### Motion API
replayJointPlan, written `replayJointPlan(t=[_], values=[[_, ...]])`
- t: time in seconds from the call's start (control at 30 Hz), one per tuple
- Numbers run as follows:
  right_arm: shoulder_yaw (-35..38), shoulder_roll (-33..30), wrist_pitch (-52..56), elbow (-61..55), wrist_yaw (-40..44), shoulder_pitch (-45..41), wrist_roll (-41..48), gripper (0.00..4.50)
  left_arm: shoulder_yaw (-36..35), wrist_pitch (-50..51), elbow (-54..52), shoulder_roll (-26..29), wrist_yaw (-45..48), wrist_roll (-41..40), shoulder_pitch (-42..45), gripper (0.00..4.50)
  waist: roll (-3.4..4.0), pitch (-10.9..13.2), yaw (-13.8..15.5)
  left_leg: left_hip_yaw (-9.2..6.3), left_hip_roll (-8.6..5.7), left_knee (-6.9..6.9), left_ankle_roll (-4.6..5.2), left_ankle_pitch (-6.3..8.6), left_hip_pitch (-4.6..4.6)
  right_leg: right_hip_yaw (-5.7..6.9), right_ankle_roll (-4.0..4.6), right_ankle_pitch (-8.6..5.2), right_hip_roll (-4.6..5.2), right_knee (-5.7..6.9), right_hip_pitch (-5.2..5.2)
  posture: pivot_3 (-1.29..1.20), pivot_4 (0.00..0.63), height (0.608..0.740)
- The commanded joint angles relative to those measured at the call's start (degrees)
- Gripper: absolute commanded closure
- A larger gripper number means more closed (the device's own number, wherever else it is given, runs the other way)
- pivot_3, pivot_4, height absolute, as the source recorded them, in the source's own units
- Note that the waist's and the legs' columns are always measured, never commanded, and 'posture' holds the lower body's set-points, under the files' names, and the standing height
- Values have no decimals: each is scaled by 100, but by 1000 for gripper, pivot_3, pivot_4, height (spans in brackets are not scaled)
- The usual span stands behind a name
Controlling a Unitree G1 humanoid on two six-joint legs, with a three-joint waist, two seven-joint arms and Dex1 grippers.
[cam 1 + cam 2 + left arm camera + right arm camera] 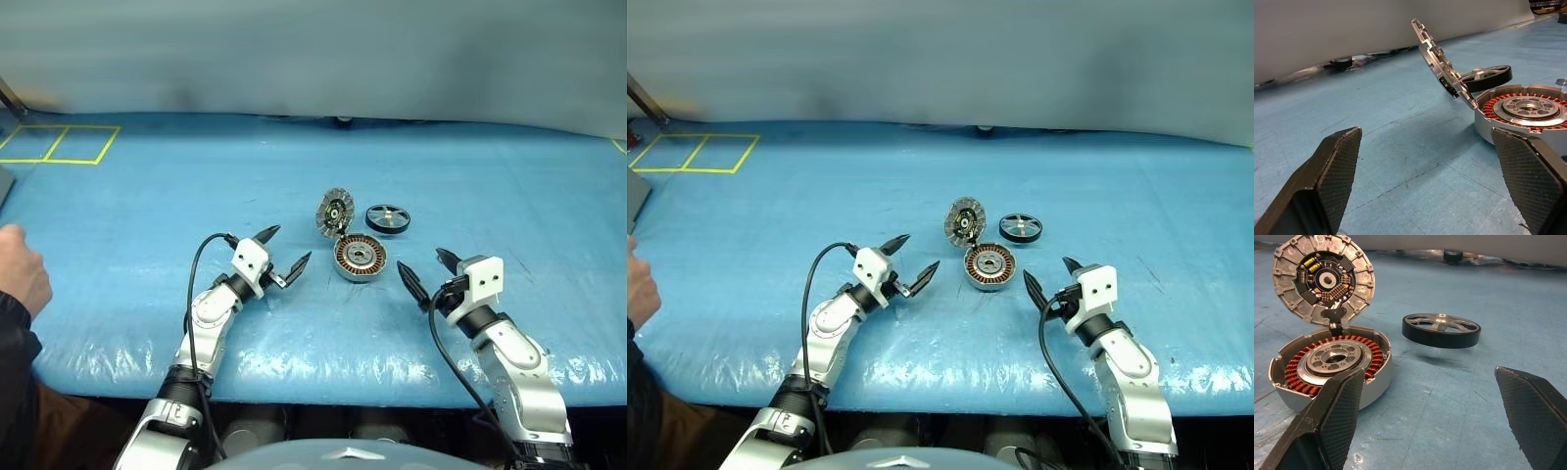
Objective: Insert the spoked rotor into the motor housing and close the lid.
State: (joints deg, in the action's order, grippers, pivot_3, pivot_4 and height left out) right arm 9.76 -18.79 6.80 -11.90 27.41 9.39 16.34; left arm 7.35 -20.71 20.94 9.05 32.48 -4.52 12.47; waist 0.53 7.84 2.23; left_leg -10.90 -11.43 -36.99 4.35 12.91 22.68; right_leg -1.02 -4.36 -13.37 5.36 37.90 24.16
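Observation:
The motor housing lies on the blue table mat, copper windings up, its centre empty. Its lid stands open, tilted up from the housing's far-left edge, ribbed face toward me. The spoked rotor lies flat on the mat just behind and right of the housing. My left gripper hovers open left of the housing, pointing toward it. My right gripper is open to the housing's right, nothing between its fingers. In the right wrist view the housing, lid and rotor all lie ahead.
A person's hand and dark sleeve rest at the table's left edge. Yellow taped squares mark the far left corner. A small dark object sits at the table's far edge against the grey wall.

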Motion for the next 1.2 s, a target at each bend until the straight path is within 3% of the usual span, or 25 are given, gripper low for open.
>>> replayJointPlan(t=[0.03, 1.2], values=[[17, -10, -70, -116, -4, -50, 38, 54, 11, -141, -110, -18, -32, 20, 76, 0, 0, 0, 0, 0, 0, 0, 0, 0, 0, 0, 0, 0, 0, 0, 0, 0, 150, 740], [-77, -192, -17, -124, 78, -83, -63, 54, 4, -201, -10, -77, -89, 32, 128, 0, 0, 0, 0, 2, 0, 0, -3, -2, 0, -1, 0, 0, 0, 0, 1, 0, 150, 740]])
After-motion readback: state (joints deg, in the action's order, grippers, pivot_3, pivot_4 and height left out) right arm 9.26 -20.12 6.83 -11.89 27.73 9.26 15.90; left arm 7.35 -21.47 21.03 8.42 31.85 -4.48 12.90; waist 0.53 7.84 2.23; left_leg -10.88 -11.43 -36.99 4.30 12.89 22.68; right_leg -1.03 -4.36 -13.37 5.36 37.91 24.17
